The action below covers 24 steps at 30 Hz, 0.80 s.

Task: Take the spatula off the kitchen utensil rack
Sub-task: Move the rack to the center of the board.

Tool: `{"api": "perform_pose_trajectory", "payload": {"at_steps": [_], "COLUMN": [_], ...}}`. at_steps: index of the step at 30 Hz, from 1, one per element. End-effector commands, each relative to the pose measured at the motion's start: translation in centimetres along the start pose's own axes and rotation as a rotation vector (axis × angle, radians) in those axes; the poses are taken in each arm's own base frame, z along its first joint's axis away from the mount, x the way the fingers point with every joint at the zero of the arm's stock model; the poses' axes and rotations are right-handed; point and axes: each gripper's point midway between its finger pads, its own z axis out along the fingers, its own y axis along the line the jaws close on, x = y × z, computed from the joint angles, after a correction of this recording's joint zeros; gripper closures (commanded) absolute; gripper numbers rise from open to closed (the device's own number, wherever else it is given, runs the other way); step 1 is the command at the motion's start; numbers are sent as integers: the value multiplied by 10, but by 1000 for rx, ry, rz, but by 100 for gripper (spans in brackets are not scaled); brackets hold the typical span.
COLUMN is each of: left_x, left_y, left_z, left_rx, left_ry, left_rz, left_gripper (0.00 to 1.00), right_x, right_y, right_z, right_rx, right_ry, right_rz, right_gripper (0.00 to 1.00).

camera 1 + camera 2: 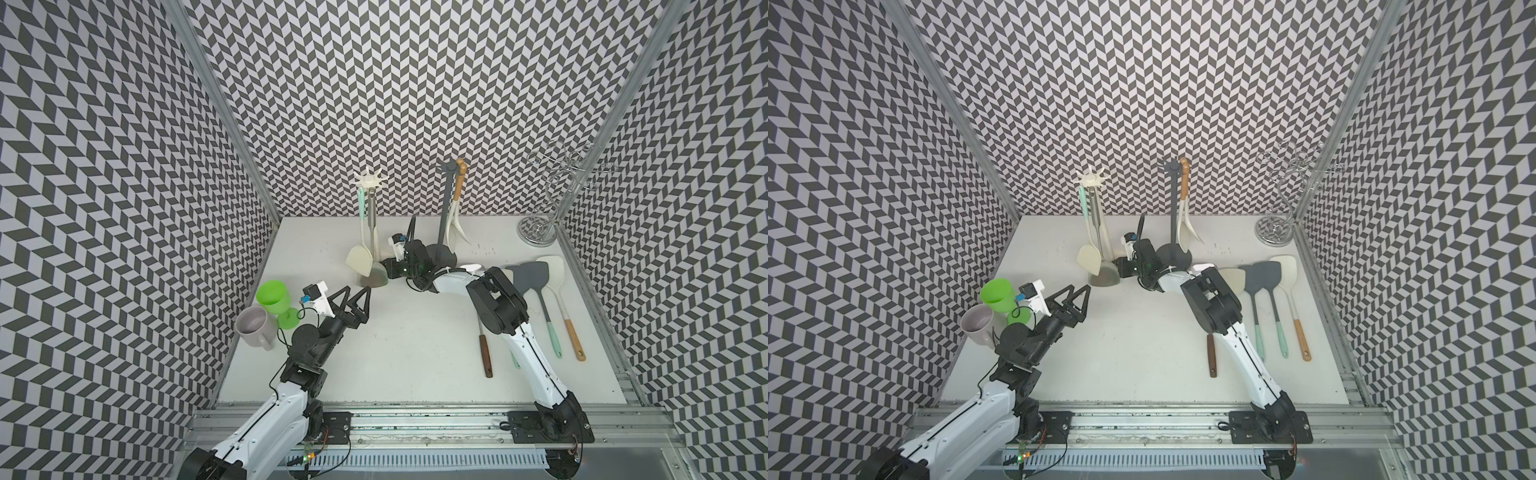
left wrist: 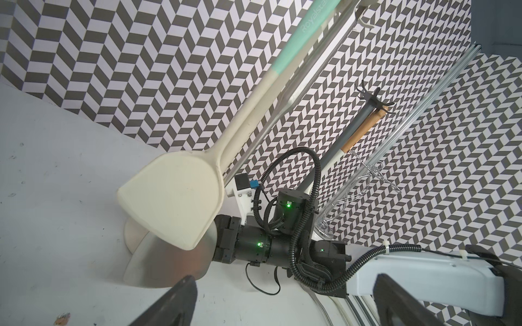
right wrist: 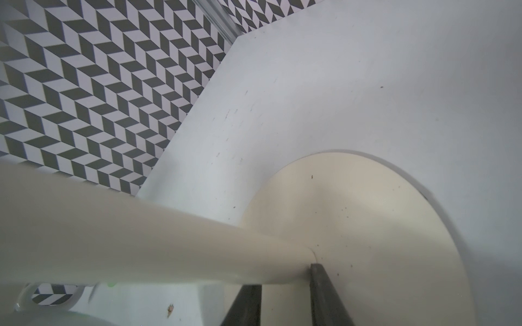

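— Where's the spatula point(image 1: 360, 259) sitting?
— It's hanging on the rack point(image 1: 376, 279), blade down near the base.
— And the right gripper point(image 3: 282, 278)?
— It's pinching the rack's post low down, jaws narrow, one on each side.
— The left gripper point(image 1: 356, 291)?
— It's hovering short of the rack, jaws gaping wide, gripping nothing, beside the green cup point(image 1: 272, 296). Other spatulas point(image 1: 536, 274) are lying on the table point(image 1: 415, 353) at the right.

right claw point(image 3: 282, 279) tip behind rack point(image 3: 367, 225), spatula point(image 2: 172, 197) cropped
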Motion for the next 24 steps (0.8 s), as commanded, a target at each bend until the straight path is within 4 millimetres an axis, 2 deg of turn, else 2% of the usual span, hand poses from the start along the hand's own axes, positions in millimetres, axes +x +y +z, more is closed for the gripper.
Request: {"api": "perform_pose_trajectory", "payload": {"at_steps": [1, 4, 9, 24], "left_x": [-3, -4, -3, -4], "left_y": [-1, -3, -2, -4], "left_z": [-4, -5, -4, -3], "left_rx": [8, 17, 14, 17], "left_ry": [-16, -19, -13, -13], "left_rz": [5, 3, 0, 27], "left_gripper": [2, 1, 1, 2], "right_x": [10, 9, 4, -11], "right_y": [25, 30, 34, 44], "right_z": [20, 23, 15, -47], "right_rx": [-64, -78, -71, -6], "right_ry": [-22, -34, -45, -77], "right_rz": [19, 40, 31, -37], "right_gripper": [70, 70, 68, 50]}}
